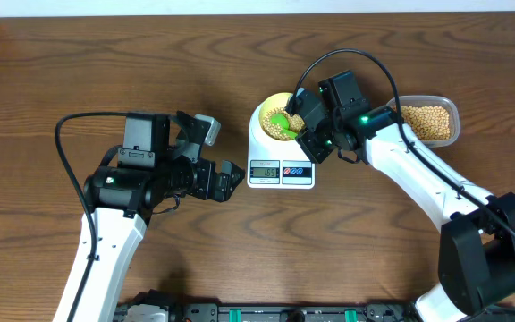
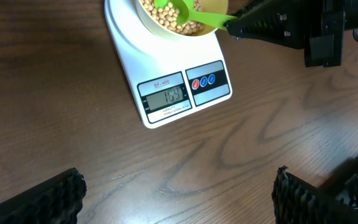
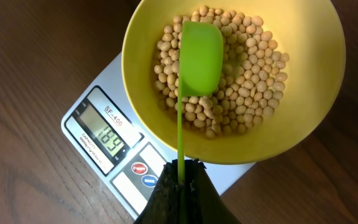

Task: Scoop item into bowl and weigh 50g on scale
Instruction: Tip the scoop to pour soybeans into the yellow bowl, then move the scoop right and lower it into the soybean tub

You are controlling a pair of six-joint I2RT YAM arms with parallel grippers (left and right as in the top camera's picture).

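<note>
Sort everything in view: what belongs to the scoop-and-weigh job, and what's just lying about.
Job: beans; yellow bowl; white scale; green scoop, held in the shut right gripper; clear tub of more beans.
Idle: left gripper, open and empty beside the scale; black rail at the table's front edge.

A robotics lab bench: wood-grain table (image 1: 43, 72) carrying two robot arms (image 1: 105, 246).

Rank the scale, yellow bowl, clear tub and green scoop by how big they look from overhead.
1. scale, largest.
2. clear tub, next.
3. yellow bowl, partly hidden under the right arm, so tub versus bowl is unsure.
4. green scoop, smallest.
</note>
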